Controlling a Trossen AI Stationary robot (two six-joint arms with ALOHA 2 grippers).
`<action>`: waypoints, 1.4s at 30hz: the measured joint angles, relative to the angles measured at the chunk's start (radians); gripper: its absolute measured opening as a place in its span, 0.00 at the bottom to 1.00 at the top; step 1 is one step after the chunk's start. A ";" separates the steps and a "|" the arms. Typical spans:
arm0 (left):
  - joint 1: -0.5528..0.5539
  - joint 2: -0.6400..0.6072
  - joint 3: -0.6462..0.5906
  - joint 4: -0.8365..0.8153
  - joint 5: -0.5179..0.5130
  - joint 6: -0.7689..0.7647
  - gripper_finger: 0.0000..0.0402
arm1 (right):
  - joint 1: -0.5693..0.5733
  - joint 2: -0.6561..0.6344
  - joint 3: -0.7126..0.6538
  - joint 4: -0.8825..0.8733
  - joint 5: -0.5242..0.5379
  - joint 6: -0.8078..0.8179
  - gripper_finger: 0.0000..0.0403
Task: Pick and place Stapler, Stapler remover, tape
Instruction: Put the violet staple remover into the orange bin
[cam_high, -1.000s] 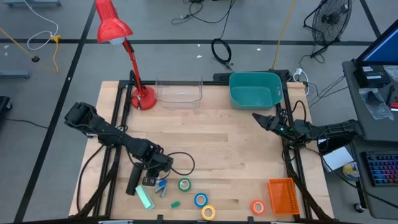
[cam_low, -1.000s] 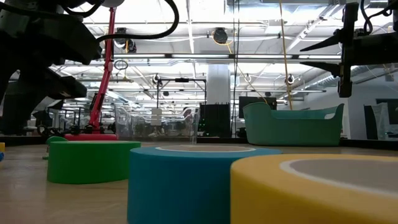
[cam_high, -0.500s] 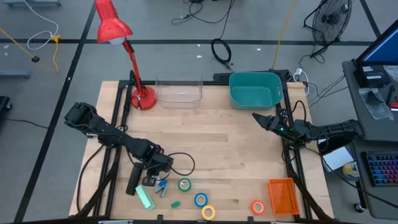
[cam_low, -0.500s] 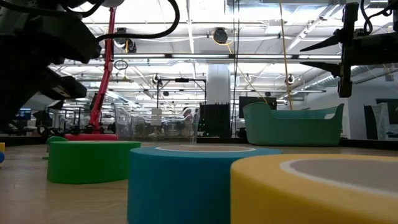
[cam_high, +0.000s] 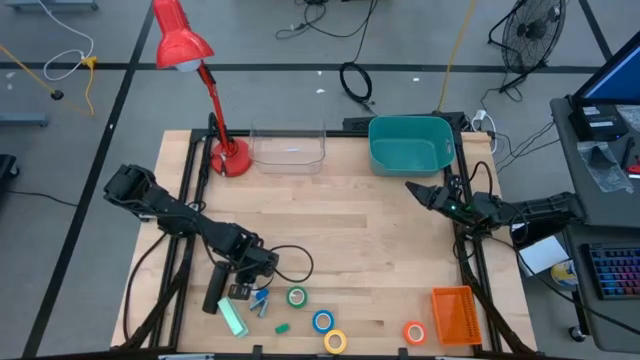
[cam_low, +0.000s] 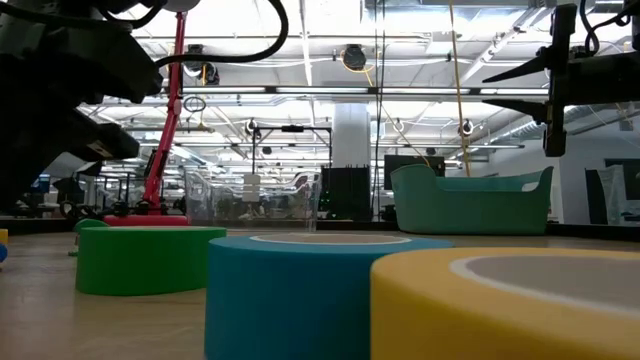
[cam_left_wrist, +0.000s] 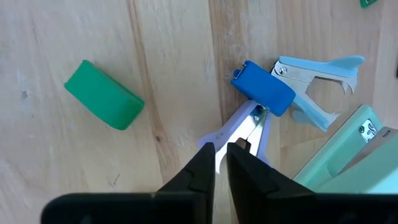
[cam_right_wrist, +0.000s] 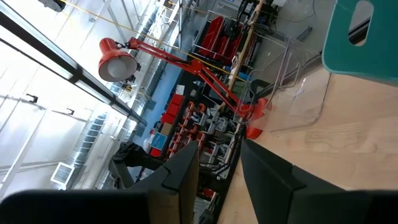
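A pale lilac staple remover (cam_left_wrist: 263, 91) lies on the wood near the table's front left. A light blue staple remover (cam_left_wrist: 317, 74) lies beside it, and so does the mint-green stapler (cam_high: 235, 318). My left gripper (cam_left_wrist: 221, 154) points down at the lilac remover, shut on its jaw end. The tape rolls lie flat to the right: green (cam_high: 297, 296), blue (cam_high: 322, 321), yellow (cam_high: 335, 341) and orange (cam_high: 414, 332). My right gripper (cam_high: 415, 190) waits open above the table's right side, holding nothing. My left gripper pinches the free end of the staple remover's lilac jaw (cam_left_wrist: 214, 135) between its two fingertips. The fingers come from above, slanting down, roughly in line with the jaws. The remover lies flat on the table, a separate small blue item against its end away from the fingers.
A small green block (cam_left_wrist: 104, 102) lies close by on the wood. An orange basket (cam_high: 452, 315) stands at the front right. A teal bin (cam_high: 410, 143), a clear container (cam_high: 288, 148) and a red desk lamp (cam_high: 228, 155) stand along the far edge. The table's middle is bare wood.
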 joint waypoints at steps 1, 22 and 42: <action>0.000 0.000 -0.006 0.007 0.011 0.000 0.09 | 0.000 0.000 0.000 0.000 0.000 0.000 0.28; 0.010 0.000 -0.026 -0.028 -0.031 -0.119 0.00 | 0.000 0.000 0.000 -0.011 0.004 0.000 0.28; 0.278 -0.392 -0.026 0.183 -0.046 -0.361 0.00 | 0.000 0.000 0.000 0.010 -0.005 0.004 0.28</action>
